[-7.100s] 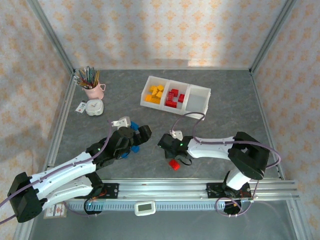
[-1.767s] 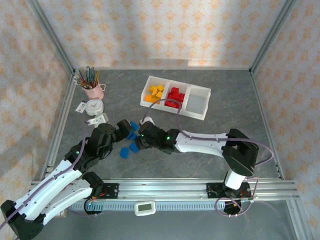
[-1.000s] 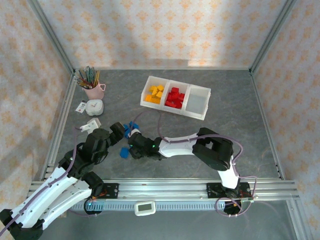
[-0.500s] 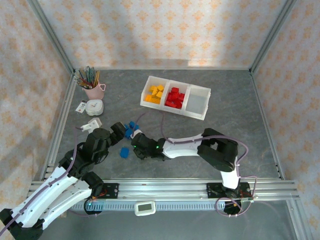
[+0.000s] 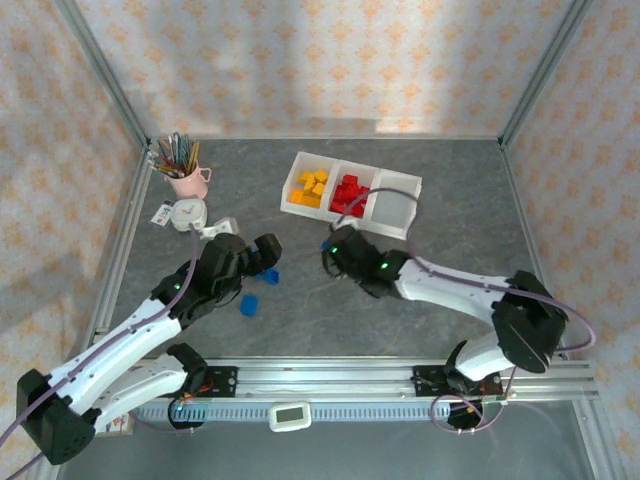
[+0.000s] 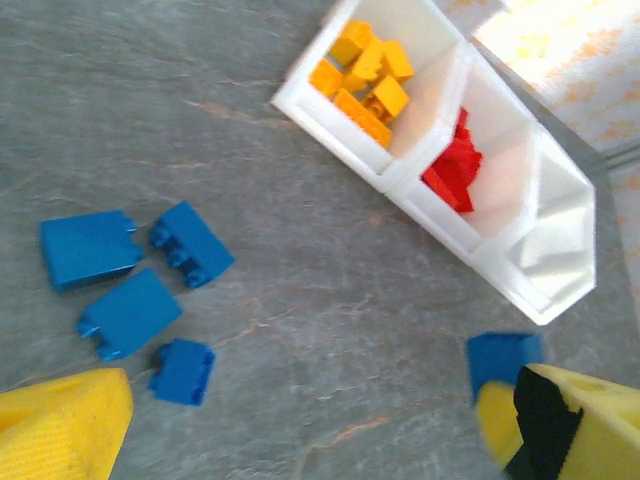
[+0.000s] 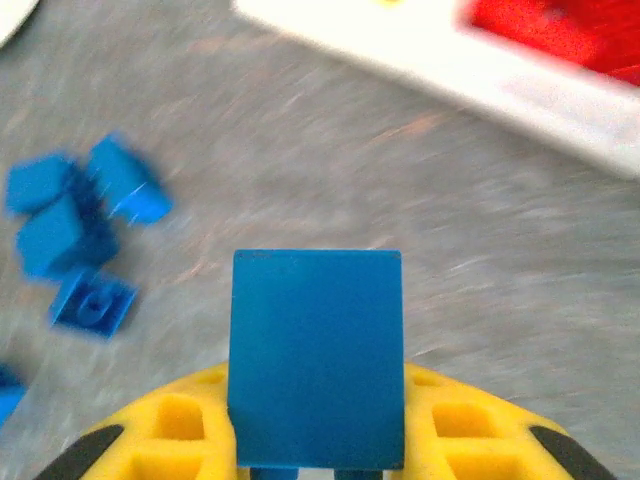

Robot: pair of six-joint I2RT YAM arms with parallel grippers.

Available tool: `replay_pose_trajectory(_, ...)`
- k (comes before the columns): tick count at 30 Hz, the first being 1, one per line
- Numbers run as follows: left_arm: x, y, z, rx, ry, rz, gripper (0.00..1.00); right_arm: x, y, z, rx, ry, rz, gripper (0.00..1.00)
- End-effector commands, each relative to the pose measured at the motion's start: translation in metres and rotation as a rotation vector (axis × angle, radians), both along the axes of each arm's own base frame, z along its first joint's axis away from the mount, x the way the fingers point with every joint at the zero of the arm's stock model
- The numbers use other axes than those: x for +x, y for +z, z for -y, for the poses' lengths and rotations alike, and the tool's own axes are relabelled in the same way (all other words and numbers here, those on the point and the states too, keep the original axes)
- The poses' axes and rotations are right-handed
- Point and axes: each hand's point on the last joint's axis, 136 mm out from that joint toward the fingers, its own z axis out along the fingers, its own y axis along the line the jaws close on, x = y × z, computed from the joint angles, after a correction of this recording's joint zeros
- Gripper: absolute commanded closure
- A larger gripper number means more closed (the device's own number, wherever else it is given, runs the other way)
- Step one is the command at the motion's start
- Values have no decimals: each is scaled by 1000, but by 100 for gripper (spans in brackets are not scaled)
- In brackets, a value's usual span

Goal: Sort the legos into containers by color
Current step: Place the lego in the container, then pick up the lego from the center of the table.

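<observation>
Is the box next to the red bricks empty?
Empty: the end bin shows only its bare white floor from above, nothing inside.

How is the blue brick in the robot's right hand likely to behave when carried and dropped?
The blue brick looks like hard, flat-sided plastic, so it is probably stiff and won't roll. Its smooth faces might slip in the right hand if gripped loosely. Being small beside the tray, it is likely light.
</observation>
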Motion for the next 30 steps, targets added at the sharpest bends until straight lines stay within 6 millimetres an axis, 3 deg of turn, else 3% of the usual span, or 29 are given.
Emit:
replay_pose_trajectory(1, 19, 26, 30, -93, -85, 88, 1, 34, 15, 60, -8, -227, 5, 71)
replay_pose_trajectory(4, 30, 26, 46, -129, -121, 104, 1, 68, 24, 103, -3, -364, 31, 70)
replay_pose_trajectory(9, 47, 26, 60, -97, -153, 104, 1, 126, 17, 145, -14, -493, 14, 71)
replay_pose_trajectory(13, 54, 29, 67, -93, -164, 109, 1, 162, 11, 155, -80, -519, 55, 70)
replay_pose_trajectory(17, 56, 32, 66, -80, -162, 119, 1, 188, -2, 167, -111, -543, 16, 58)
replay_pose_trajectory(21, 55, 31, 60, -54, -147, 119, 1, 192, 12, 156, -75, -490, 45, 44)
replay_pose_trajectory(24, 54, 32, 54, -41, -127, 126, 1, 186, 19, 153, -101, -492, 45, 43)
replay_pose_trajectory(30, 46, 33, 34, -1, -71, 137, 1, 148, 27, 103, -75, -345, 36, 39)
